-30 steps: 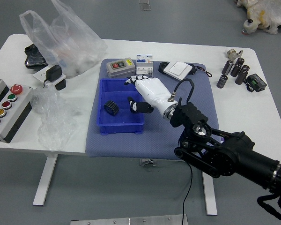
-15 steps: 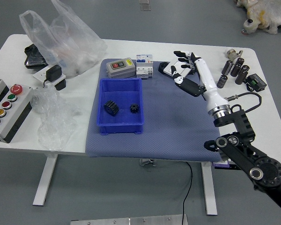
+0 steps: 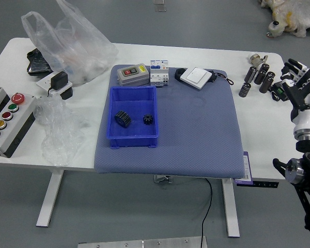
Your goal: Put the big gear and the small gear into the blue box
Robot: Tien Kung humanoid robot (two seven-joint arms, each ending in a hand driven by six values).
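Big black ridged gear (image 3: 123,118) and small black toothed gear (image 3: 148,119), both inside the blue plastic box (image 3: 134,141).
From the head view, I see the two gears lying apart on the box floor, the small one nearer its right wall; those raised walls should keep either from rolling onto the blue-grey mat (image 3: 196,134). My right hand, black-fingered with a white shell (image 3: 303,98), is at the table's right side, fingers spread and gripping nothing, I judge because the placing is done and only resting the arm remains.
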